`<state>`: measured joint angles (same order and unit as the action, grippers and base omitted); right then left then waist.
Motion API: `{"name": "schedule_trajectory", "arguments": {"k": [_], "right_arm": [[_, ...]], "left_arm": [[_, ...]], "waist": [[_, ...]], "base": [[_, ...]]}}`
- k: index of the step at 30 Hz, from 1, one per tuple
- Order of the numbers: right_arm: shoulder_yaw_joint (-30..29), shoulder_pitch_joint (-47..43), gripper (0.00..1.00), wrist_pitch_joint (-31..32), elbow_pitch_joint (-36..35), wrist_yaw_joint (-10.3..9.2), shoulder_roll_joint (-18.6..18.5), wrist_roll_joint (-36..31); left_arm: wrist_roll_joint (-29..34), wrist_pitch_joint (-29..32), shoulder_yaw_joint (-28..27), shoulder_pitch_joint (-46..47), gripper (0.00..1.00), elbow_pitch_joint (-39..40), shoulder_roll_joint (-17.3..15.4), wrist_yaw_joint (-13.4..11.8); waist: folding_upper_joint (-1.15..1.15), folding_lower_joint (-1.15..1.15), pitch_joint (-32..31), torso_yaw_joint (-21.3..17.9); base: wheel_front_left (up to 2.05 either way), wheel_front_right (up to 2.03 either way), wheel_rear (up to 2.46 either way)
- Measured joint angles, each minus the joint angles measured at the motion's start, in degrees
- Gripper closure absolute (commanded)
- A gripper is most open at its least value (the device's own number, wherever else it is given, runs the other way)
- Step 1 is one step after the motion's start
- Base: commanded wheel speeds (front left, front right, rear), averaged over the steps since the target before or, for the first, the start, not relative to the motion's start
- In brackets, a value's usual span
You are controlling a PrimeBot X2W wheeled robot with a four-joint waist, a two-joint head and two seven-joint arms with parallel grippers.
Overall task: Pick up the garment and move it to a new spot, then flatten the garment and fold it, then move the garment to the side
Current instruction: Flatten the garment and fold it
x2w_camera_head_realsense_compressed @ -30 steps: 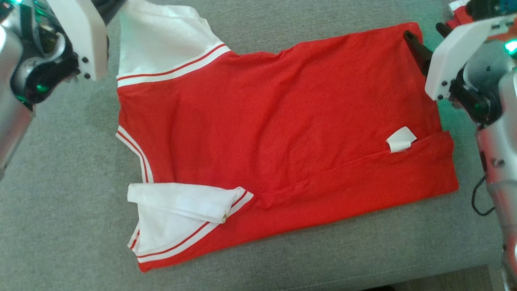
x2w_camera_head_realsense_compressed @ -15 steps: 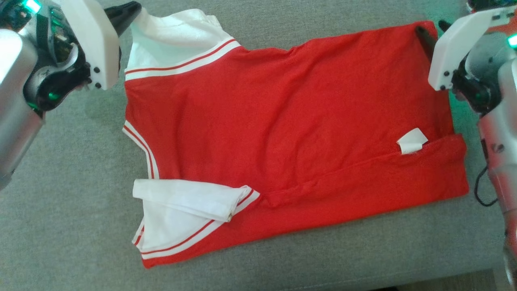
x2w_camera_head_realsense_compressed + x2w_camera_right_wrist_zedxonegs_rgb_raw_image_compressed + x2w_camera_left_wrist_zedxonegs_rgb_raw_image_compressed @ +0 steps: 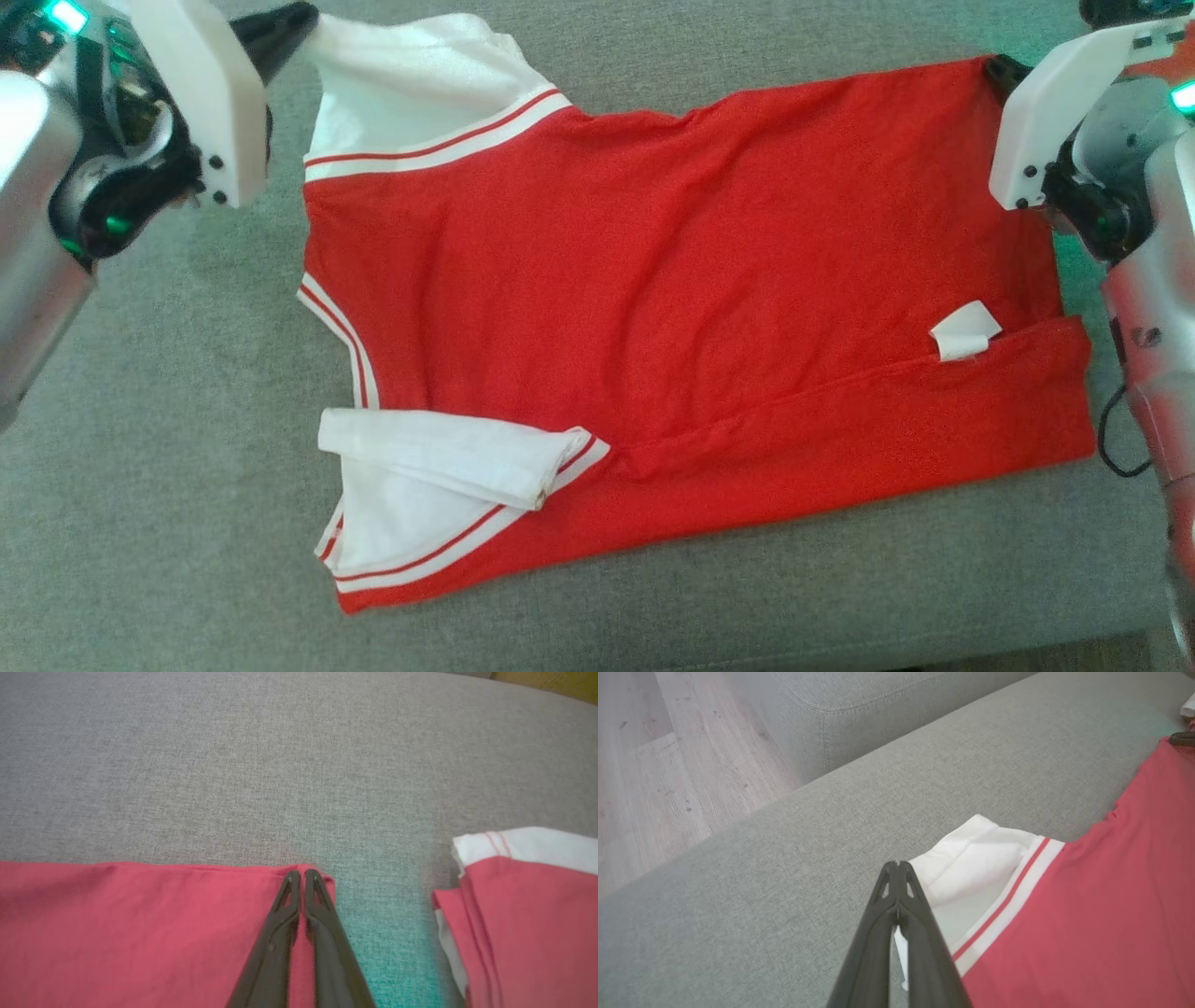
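Garment [image 3: 653, 308]: red, flat on your grey sofa [image 3: 140, 513].
Left end effector [image 3: 897, 864]: clamped on white sleeve [image 3: 971, 868].
Right end effector [image 3: 299, 873]: closed on red corner [image 3: 325, 881].

Left pincer [image 3: 897, 863], fingers pressed together, pinches the garment's [image 3: 653, 280] white sleeve. Right pincer [image 3: 302, 871], likewise closed, nips its red corner. Both sit near the sofa's [image 3: 140, 467] far edge.

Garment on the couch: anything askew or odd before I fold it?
Yes. The garment is not flat: its near white sleeve is doubled back over itself, and the near long edge is folded over onto the body, with a white label poking out at the fold.
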<state>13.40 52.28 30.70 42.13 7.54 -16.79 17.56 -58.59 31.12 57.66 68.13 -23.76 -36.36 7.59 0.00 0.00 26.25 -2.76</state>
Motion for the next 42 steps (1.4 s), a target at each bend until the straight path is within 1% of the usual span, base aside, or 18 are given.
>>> {"name": "schedule_trajectory", "arguments": {"k": [3,4,9,15,19,23,26,29,31,34,37,42], "right_arm": [[0.09,0.04,1.00,-0.90,0.24,0.00,-0.07,0.00],[0.11,0.05,1.00,-1.60,0.36,0.00,-0.08,0.01],[-0.22,0.82,1.00,-3.82,0.54,0.00,-0.21,0.11],[-1.29,2.71,1.00,-7.10,0.47,0.00,-0.21,1.16],[-1.36,2.64,1.00,-7.89,0.45,0.00,-0.52,1.83],[-1.27,1.75,1.00,-8.62,-0.96,0.00,-1.42,3.42],[-1.54,-0.61,1.00,-9.06,-2.85,0.00,-2.59,4.77],[-2.38,-4.22,1.00,-9.31,-4.75,0.00,-3.60,5.68],[-3.13,-6.55,1.00,-9.37,-6.22,0.00,-4.33,6.04],[-4.03,-9.43,1.00,-9.36,-8.83,0.00,-5.06,6.66],[-5.41,-12.44,1.00,-9.34,-11.98,0.00,-5.80,6.66],[-7.97,-19.44,1.00,-8.39,-17.84,0.00,-5.95,6.65]], "left_arm": [[0.30,-2.30,0.21,0.56,1.00,-0.30,-0.34,0.00],[0.84,-4.22,0.25,1.15,1.00,-0.85,-0.34,0.00],[3.09,-9.94,0.07,2.38,1.00,-3.36,-0.22,0.00],[5.32,-16.07,-0.48,4.94,1.00,-6.36,0.86,0.00],[5.28,-17.66,-0.56,5.54,1.00,-7.40,1.64,0.00],[4.64,-18.01,-0.35,5.15,1.00,-6.83,1.69,0.00],[3.48,-18.58,-0.30,3.27,1.00,-4.25,1.25,0.00],[2.57,-19.65,-0.23,-0.18,1.00,-0.47,-0.12,-0.08],[2.55,-20.20,-0.19,-2.69,1.00,2.57,-1.63,-0.76],[1.31,-20.97,-0.19,-6.51,1.00,8.35,-4.55,-2.93],[0.48,-21.64,-0.16,-10.42,1.00,14.90,-7.25,-5.69],[-1.09,-22.76,0.02,-17.99,1.00,24.73,-11.15,-10.91]], "waist": [[0.00,0.00,-0.04,0.06],[0.00,0.00,-0.16,0.03],[0.00,0.00,-0.81,-0.14],[0.00,0.00,-1.99,-0.22],[0.00,0.00,-3.01,0.13],[0.00,0.00,-4.13,0.81],[0.00,0.00,-4.92,1.58],[0.00,0.00,-5.67,2.36],[0.00,0.00,-6.13,2.92],[0.00,0.00,-6.94,3.57],[0.00,-0.01,-7.71,4.25],[0.00,-0.01,-9.09,5.36]], "base": [[0.00,0.00,0.00],[0.00,0.00,0.00],[0.00,0.00,0.00],[0.00,0.00,0.00],[0.00,0.00,0.00],[0.00,0.00,0.00],[0.00,0.00,0.00],[0.00,0.00,0.00],[0.00,0.00,0.00],[0.00,0.00,0.00],[0.00,0.00,0.00],[0.00,0.00,0.00]]}}
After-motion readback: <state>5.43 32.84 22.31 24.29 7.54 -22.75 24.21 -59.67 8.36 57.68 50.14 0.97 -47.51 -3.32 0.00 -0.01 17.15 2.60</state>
